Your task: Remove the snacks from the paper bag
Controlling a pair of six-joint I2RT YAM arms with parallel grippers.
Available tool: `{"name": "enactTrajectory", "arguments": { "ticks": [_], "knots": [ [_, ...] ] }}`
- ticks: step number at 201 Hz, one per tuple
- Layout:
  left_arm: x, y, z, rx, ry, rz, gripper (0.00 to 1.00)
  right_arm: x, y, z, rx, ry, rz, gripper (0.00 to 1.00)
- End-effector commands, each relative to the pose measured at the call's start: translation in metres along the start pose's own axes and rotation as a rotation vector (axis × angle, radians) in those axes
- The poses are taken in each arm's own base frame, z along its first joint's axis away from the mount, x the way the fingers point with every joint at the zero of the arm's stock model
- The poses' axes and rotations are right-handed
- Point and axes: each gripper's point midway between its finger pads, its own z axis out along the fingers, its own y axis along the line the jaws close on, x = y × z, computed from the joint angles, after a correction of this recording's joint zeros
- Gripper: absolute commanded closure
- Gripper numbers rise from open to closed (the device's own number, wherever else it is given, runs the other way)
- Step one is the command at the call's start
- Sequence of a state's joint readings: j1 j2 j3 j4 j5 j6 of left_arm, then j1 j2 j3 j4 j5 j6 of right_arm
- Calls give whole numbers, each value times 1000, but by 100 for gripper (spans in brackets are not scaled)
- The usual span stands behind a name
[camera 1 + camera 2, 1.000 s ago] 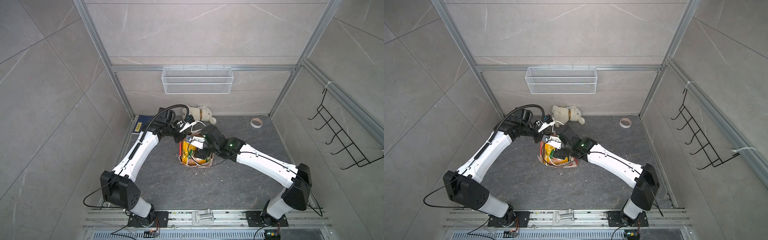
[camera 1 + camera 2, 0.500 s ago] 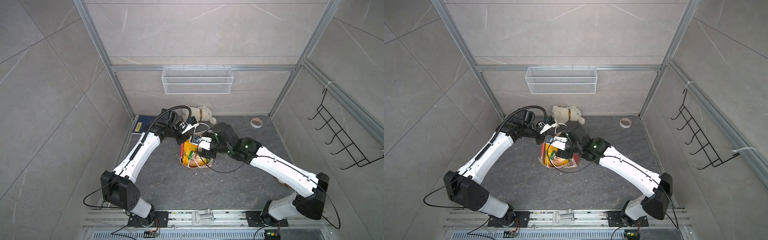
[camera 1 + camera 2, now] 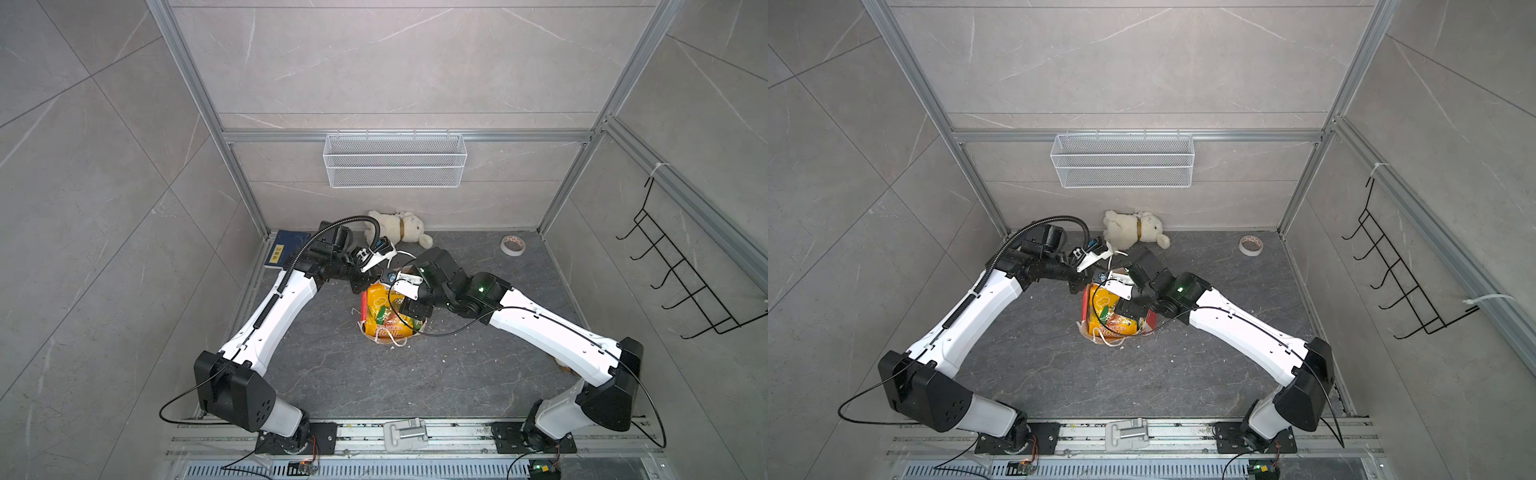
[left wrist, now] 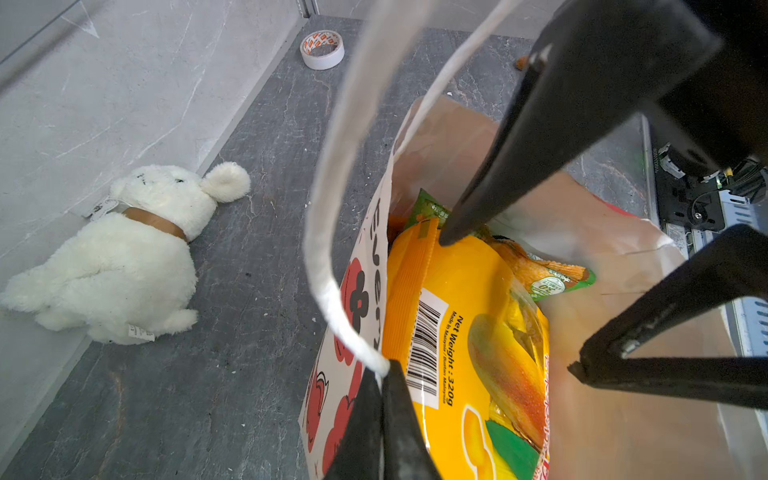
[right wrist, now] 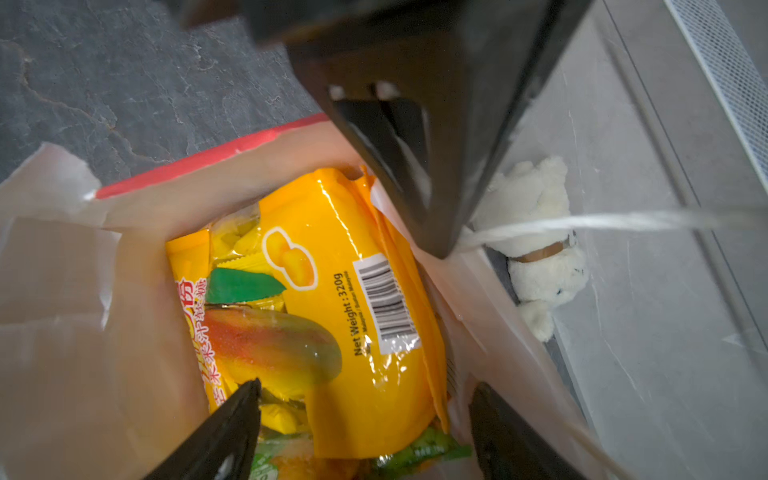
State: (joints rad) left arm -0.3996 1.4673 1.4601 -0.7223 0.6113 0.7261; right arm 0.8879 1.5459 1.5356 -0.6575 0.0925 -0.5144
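- The tall white paper bag with red sides and red prints [image 3: 364, 305] stands upright at mid-table between the two arms. Its mouth is spread wide, probably so that a gripper can reach in from above.
- The large yellow-orange foil packet with a barcode [image 5: 353, 299] lies topmost inside the bag, against the wall nearest the left gripper. Smaller green packets [image 4: 428, 208] are tucked behind and under it. Every snack in view is inside the bag.
- The right gripper [image 5: 365, 415] is down in the bag's mouth with its jaws well apart. It straddles the yellow packet and grips nothing, and it looks set to close on that packet.
- The left gripper [image 4: 384, 374] is clamped tight on the bag's rim at the root of the white cord handle [image 4: 328, 249], apparently to steady the bag and hold it open.
- Both top views hide the jaws under the wrists, so only the wrist views show them. A top view alone shows the blue book [image 3: 286, 249] by the back corner. The left wrist view shows the white plush toy [image 4: 124, 249] and the tape roll [image 4: 322, 49] close up, both well apart from the bag.
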Motion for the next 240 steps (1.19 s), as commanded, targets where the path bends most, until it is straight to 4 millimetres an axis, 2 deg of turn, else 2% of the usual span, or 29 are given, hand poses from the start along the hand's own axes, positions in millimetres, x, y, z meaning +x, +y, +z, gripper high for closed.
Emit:
{"name": "enactTrajectory", "arguments": {
  "ticks": [1,27,41,75,91,109,157,175,204,240],
  "knots": [
    [-34,-21,-19,36,-133,84,100,15,-2,1,23,96,96,21],
    [-33,-23,-19,28,-146,77,100,15,5,-2,27,92,224,24],
    [-33,-24,-19,27,-149,69,100,13,7,-5,34,101,301,28],
    [-34,-22,-18,14,-166,67,100,5,12,-8,100,96,615,38],
    [-35,-21,-19,16,-166,63,100,9,12,-10,192,142,732,40],
    [-33,-21,-17,13,-165,64,100,12,12,-11,253,160,791,38],
    [-30,-18,-13,13,-156,58,100,25,16,3,294,207,893,36],
    [-31,-19,-13,19,-156,58,100,28,18,11,258,205,931,36],
    [-32,-18,-13,13,-165,67,100,36,9,19,259,196,990,34],
    [-30,-18,-11,18,-161,66,100,28,5,28,241,160,984,34]
  ]
}}
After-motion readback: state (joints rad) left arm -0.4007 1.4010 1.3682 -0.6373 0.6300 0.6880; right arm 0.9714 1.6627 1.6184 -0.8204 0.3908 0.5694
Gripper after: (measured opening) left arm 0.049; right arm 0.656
